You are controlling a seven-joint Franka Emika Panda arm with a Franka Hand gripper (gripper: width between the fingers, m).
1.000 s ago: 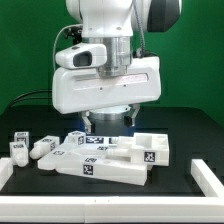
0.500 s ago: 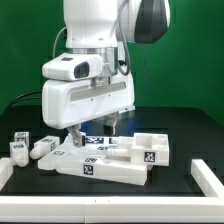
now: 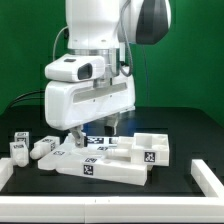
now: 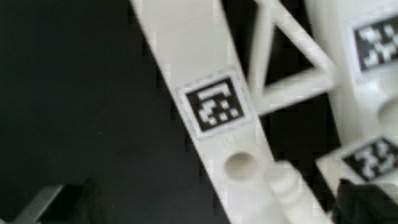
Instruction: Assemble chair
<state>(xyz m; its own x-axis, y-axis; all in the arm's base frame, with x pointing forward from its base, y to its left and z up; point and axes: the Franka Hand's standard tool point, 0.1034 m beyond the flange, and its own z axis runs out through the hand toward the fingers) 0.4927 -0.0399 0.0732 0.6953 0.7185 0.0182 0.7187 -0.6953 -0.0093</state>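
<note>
While arm [image 3: 95, 40] hangs low over counter [image 3: 190, 140], fingers [image 3: 113, 125] sit just above chair parts [image 3: 110, 162]; they are well apart, open and holding nothing. Small loose pieces [image 3: 30, 148] lie apart, toward exterior view's left. Wrist view, blurred: tagged white bar [image 4: 196, 60] with round hole [image 4: 244, 160], possibly slanting strut beside it.

White chair pieces [image 3: 105, 166] with black-and-white square tags, lying flat, clustered across the exterior view's lower centre. Smaller blocks [image 3: 19, 149] apart at lower left. Close up, a tagged bar [image 4: 199, 60] with a round hole.
</note>
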